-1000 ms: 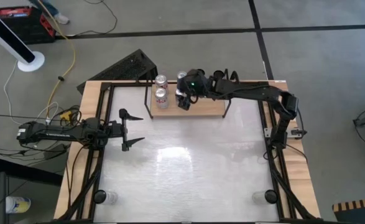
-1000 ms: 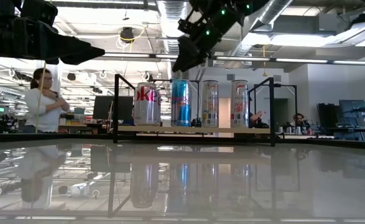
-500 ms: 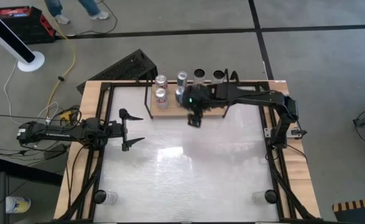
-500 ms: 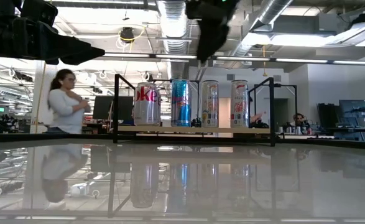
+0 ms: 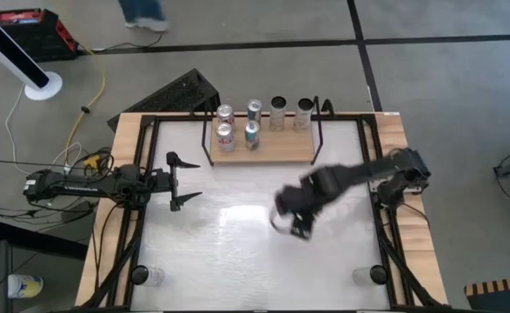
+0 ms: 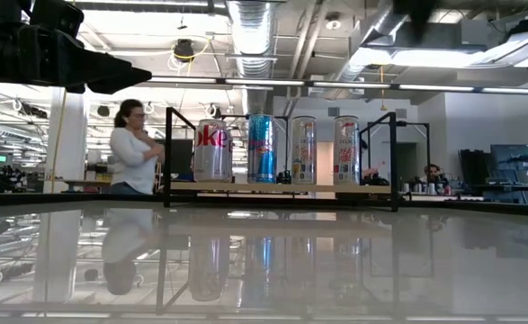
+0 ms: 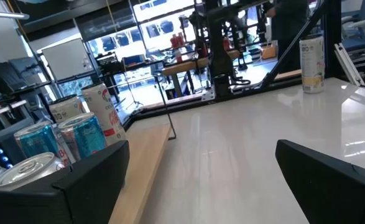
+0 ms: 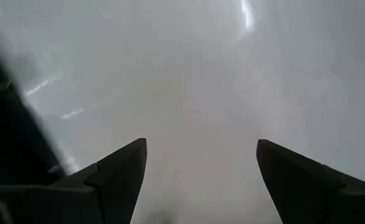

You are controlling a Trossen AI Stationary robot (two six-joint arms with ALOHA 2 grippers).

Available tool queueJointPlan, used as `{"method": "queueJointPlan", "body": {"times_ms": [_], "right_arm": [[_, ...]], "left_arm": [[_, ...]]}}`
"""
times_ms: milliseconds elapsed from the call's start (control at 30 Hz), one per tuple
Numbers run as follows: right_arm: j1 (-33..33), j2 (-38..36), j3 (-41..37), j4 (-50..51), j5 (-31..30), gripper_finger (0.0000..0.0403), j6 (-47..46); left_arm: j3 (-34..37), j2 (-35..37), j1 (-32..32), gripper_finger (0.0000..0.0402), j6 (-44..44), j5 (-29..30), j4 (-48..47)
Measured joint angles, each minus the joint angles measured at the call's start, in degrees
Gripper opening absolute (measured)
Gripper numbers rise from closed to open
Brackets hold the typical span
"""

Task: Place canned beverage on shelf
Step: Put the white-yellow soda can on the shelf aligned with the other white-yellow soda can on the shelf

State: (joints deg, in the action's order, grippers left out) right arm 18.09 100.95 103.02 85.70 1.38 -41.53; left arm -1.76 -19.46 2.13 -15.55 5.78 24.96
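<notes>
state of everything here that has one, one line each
left gripper: open, empty, over the table's left side
right gripper: open, empty, above mid-table
cans: six upright on the shelf
shelf: at the table's far edge, front part bare
table: glossy, reflecting

Far edge of counter: shelf carries six cans crowded toward its left end, upright wire ends closing both sides; I see bare board on the right near half. Mid-counter open, except right claw over centre and left claw at left edge.
</notes>
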Motion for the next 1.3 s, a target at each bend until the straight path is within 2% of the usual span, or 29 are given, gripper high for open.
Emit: {"method": "queueJointPlan", "body": {"times_ms": [133, 300, 433, 533, 700, 800, 1000, 1300], "right_arm": [[10.26, -1.22, -0.01, 4.09, 0.24, 0.0328, -17.98], [20.40, -1.58, 0.00, 4.29, 0.90, 0.0328, -36.49], [25.70, -1.58, 0.00, 4.31, 9.38, 0.0328, -47.12], [28.99, -1.78, -0.02, 4.36, 10.76, 0.0327, -54.73], [32.25, -3.30, -0.39, 4.30, 12.39, 0.0325, -62.48], [33.96, -4.90, -3.45, 4.30, 13.94, 0.0325, -65.87], [35.97, -8.23, -11.85, 3.77, 14.89, 0.0325, -68.01], [35.91, -11.57, -18.08, -3.51, 15.05, 0.0325, -69.52]], "left_arm": [[0.00, 0.00, 0.00, 0.0393, 0.34, -0.61, -0.01], [0.00, 0.00, -0.02, 0.0393, 0.69, -0.63, -0.01], [0.00, 0.00, -0.02, 0.0393, 1.30, -0.63, -0.01], [0.00, 0.00, -0.01, 0.0393, 1.50, -0.65, -0.01], [0.00, 0.00, -0.02, 0.0393, 1.26, -0.66, -0.30], [0.00, 0.00, -0.02, 0.0393, 1.24, -0.66, -0.38], [0.00, 0.00, -0.01, 0.0393, 1.22, -0.66, -0.91], [0.00, 0.00, -0.01, 0.0393, 0.32, -0.65, -0.96]]}}
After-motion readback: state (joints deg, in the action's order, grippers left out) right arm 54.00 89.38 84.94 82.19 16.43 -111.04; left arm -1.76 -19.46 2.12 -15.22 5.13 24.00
